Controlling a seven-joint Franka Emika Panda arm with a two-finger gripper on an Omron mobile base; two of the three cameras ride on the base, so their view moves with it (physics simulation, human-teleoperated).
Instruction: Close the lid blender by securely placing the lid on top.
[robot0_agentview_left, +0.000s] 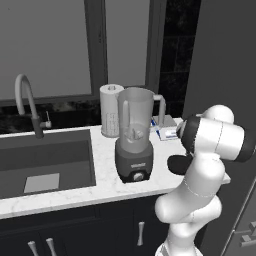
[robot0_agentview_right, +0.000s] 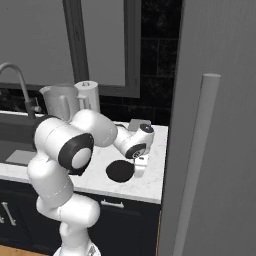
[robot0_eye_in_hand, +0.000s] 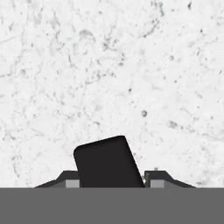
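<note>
right of the blender (robot0_agentview_left: 134, 137), a tall clear tapered jar with a side handle on a dark grey base with a round front knob, the step in hand looks like the pickup of the lid. going left to right from the blender: the white paper-towel roll (robot0_agentview_left: 110, 116) stands just behind it on its left, the jar's mouth is uncovered, and then comes the lid (robot0_agentview_right: 120, 171), a small flat round black disc lying on the white marbled table (robot0_agentview_left: 65, 192) near the front edge, well to the blender's right. the gripper (robot0_agentview_right: 140, 167) is down at the lid's right rim. in the hand view a black tab (robot0_eye_in_hand: 108, 162) rises between the two dark finger tips, so the jaws seem drawn in on the lid's tab, pinching it, though the contact itself is hard to see. the lid lies flat, not yet lifted. the next move, as i judge it, calls for a straight lift clear of the table, a carry leftward over the jar's mouth, and a level, centred lowering so it seats.
</note>
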